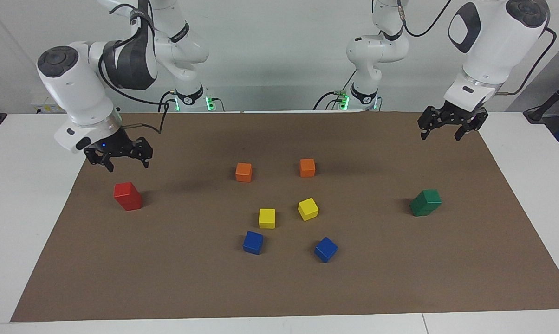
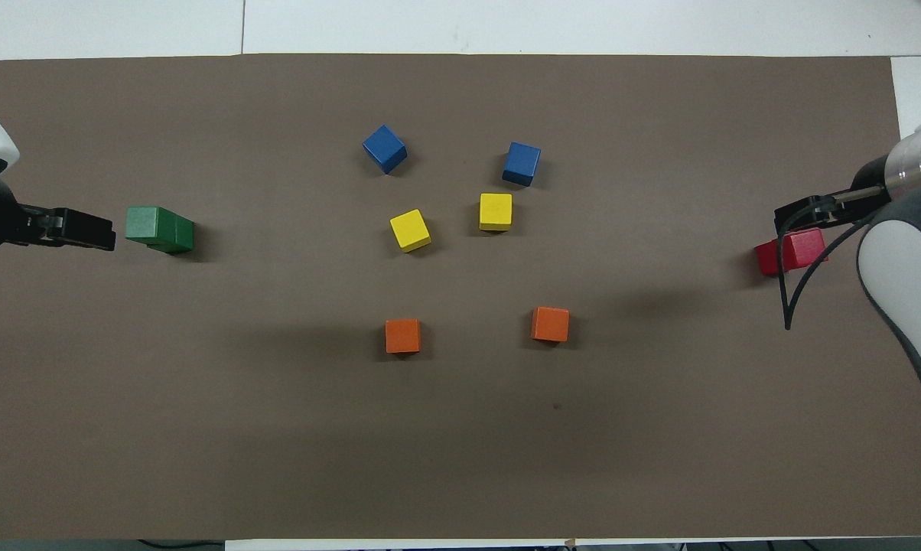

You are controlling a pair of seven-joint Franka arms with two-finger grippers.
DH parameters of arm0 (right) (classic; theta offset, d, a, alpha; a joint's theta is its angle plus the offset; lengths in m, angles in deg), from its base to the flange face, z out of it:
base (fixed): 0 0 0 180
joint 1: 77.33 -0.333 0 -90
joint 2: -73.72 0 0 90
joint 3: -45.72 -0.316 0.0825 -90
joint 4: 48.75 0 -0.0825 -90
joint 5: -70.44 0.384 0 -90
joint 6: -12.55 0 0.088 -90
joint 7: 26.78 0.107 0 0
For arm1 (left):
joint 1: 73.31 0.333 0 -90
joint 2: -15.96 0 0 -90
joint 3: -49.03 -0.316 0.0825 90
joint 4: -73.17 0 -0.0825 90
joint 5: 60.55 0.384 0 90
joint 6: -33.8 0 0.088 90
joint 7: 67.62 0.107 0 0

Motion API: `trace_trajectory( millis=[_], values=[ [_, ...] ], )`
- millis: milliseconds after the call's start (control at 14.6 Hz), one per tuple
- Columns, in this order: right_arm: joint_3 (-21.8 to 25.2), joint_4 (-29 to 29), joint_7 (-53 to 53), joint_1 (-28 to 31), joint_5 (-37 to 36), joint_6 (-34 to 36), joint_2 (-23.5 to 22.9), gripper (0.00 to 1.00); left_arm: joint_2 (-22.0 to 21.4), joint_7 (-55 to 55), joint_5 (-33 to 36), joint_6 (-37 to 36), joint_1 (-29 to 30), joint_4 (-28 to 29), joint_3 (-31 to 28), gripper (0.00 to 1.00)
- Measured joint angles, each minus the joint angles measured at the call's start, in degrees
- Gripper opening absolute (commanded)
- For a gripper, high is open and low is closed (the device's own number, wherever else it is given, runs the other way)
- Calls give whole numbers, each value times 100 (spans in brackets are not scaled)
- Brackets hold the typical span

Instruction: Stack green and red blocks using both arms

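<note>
Both arms hang raised, the left end effector point(image 1: 450, 128) and right end effector point(image 1: 120, 157) spread wide, holding nothing.

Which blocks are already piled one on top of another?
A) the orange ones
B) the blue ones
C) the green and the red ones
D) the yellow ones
C: the green stack and the red stack each stand two cubes tall near the mat's ends, while every other block lies singly.
</note>
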Motion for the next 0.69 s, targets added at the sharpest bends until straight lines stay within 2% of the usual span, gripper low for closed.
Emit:
trace_trajectory(
  millis=[344, 687],
  values=[
    [-139, 19, 77, -1, 79, 602, 674, 100, 3, 0, 0, -57, 11, -55, -63, 100],
    [-365, 18, 143, -57, 97, 706, 859, 100, 4, 0, 0, -64, 13, -58, -72, 100]
  ],
)
